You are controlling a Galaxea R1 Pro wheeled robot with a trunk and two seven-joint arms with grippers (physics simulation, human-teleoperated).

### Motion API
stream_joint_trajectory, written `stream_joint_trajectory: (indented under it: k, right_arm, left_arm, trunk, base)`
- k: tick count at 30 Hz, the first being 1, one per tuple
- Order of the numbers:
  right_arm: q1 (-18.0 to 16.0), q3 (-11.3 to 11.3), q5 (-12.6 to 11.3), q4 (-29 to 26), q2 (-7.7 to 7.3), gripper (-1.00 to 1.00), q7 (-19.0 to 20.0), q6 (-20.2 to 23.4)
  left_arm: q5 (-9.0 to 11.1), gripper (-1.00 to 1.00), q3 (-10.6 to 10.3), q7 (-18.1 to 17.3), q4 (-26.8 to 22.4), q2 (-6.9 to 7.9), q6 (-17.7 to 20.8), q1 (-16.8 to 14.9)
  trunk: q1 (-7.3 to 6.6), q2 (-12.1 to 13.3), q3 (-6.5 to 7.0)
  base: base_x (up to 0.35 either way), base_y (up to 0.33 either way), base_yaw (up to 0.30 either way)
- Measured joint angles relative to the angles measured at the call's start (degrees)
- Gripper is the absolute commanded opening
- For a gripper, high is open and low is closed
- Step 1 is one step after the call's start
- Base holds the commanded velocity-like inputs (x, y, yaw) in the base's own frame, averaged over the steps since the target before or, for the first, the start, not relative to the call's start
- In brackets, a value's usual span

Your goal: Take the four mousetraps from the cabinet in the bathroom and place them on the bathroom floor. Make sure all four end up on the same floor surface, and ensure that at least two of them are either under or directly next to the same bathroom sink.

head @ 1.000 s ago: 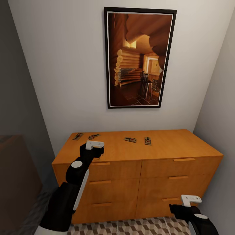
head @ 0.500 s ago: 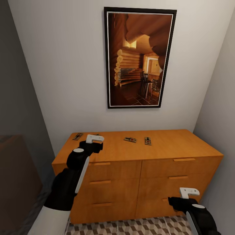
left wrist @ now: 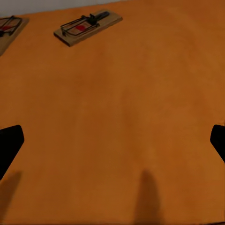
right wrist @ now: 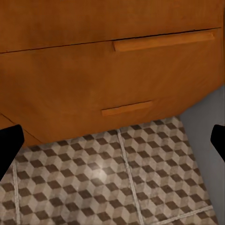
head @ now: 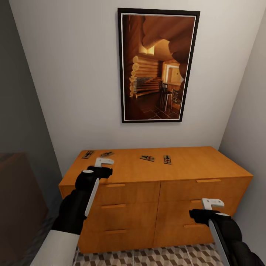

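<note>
While four mousetraps (head: 147, 158) lie along the back of the cabinet (head: 192, 162) top, the left hand (head: 104, 167) hovers over its front left part, fingers spread wide and holding nothing, two traps ahead of it. Lower down, the right hand (head: 207, 208) hangs before the right drawers above the cube-patterned bathroom floor (right wrist: 117, 183), equally open and empty.

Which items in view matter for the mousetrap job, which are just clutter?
Job:
four mousetraps on the cabinet top
cabinet
bathroom floor
left gripper, open above the cabinet top
right gripper, open, low by the drawers

Not part of it:
framed picture
</note>
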Motion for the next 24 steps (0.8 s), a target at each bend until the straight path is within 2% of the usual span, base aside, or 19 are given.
stream_joint_trajectory:
  k: [5, 19, 24]
  right_arm:
    - [-3.13, 0.00, -0.01, -0.30, 0.00, 1.00, 0.03, 4.31]
    - [-11.81, 0.00, 0.01, -0.49, -0.23, 1.00, 0.07, 4.34]
    - [-16.18, 0.00, 0.02, -0.50, -0.33, 1.00, 0.05, 4.34]
  left_arm:
    - [0.01, 1.00, 0.71, 0.01, 1.73, 0.04, -0.01, -0.03]
    - [0.07, 1.00, 1.31, -0.07, 4.75, 0.42, -0.31, -0.06]
    - [0.10, 1.00, 1.35, -0.13, 4.93, 0.45, -0.38, -0.06]
  trunk:
    - [0.00, 0.00, 0.00]
    - [0.00, 0.00, 0.00]
    - [0.00, 0.00, 0.00]
  base:
    - [0.000, 0.000, 0.000]
    - [0.000, 0.000, 0.000]
    - [0.000, 0.000, 0.000]
